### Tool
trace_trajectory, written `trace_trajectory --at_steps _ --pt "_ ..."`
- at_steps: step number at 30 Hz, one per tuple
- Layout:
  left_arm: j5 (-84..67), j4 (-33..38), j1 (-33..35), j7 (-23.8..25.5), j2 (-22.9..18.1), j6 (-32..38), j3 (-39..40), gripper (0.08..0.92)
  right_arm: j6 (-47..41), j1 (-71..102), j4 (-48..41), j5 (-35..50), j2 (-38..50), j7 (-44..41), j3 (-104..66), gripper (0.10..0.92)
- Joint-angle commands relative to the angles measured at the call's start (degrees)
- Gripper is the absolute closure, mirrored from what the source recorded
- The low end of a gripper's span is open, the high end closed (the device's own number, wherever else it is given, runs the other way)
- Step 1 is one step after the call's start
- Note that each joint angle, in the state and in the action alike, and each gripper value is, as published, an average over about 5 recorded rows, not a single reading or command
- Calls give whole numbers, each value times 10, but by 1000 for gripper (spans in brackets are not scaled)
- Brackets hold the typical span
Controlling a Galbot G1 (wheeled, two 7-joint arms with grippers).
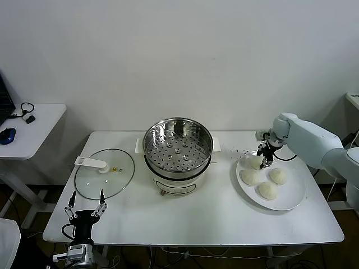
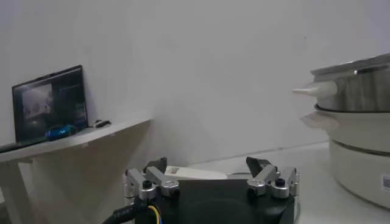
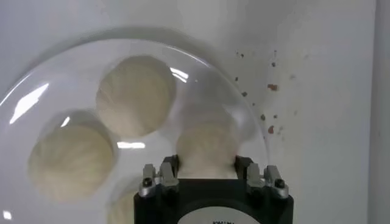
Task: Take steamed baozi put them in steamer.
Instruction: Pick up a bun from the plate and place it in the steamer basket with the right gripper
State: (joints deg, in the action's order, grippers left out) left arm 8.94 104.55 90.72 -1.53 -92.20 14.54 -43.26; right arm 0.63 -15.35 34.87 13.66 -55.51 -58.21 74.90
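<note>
Far-left baozi [image 3: 206,149] sits w/ 3 others on white plate [image 1: 291,196], right of steamer [image 1: 178,147], pinched btwn right gripper [image 1: 262,163] fingers. Bun smooth, off-white, domed. Left gripper [image 1: 85,210] idles at near-left table edge, fingers spread.

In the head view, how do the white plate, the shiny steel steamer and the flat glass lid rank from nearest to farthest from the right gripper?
1. The round white plate, on the table's right side, directly under the right gripper.
2. The shiny stainless-steel steamer, at the table's middle.
3. The flat glass lid with its white handle, on the left side, farthest.
</note>
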Motion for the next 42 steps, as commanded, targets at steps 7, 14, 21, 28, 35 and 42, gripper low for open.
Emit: trace_trajectory --at_steps 7,14,21,28,35,42 --pt "4 5 -1 0 -28 -2 4 177 85 -232 197 93 47 16 162 414" --pt "9 5 0 -1 -28 -1 7 177 262 -318 198 110 6 34 209 414" --pt "11 8 3 -4 -28 -1 8 177 422 -374 198 96 -57 46 256 369" --pt "11 3 0 -10 -28 -1 9 177 494 -383 198 13 -137 92 239 353" --pt "11 -2 -4 -11 -28 -2 9 177 494 -381 173 -23 -233 111 263 355" --pt "11 -10 -10 -12 -28 -1 8 177 494 -338 128 -26 -297 116 262 355"
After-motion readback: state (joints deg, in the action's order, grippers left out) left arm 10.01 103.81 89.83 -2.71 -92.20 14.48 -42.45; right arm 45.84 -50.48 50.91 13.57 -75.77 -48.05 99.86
